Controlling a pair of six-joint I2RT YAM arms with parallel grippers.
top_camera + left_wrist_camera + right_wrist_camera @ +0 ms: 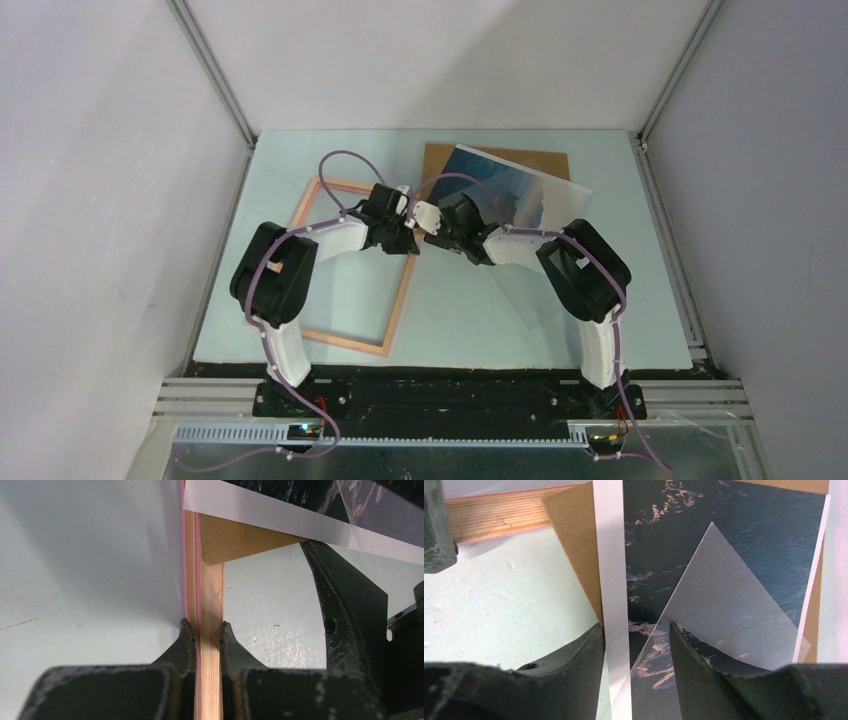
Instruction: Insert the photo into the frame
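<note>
Photo [520, 185] sits face up at the far middle of the table [450, 320], blue sea showing, lying askew on the brown backing board [545, 160]. A clear sheet [724, 595] overlaps its near part. Your right gripper [636, 630] is right at the photo's white-bordered edge. The jaws stand partly apart with the border strip and a corner of the clear sheet showing in the gap, and nothing is pinched there. Whether the fingertips touch the print, you can't tell from the wrist view.

Over on your left, the pink frame [400, 290] lies flat on the table, just beside the board. Your left gripper [204, 630] is closed tight on its right-hand rail near the far corner, one finger on each side of the wood. The two grippers are close together, almost nose to nose.
</note>
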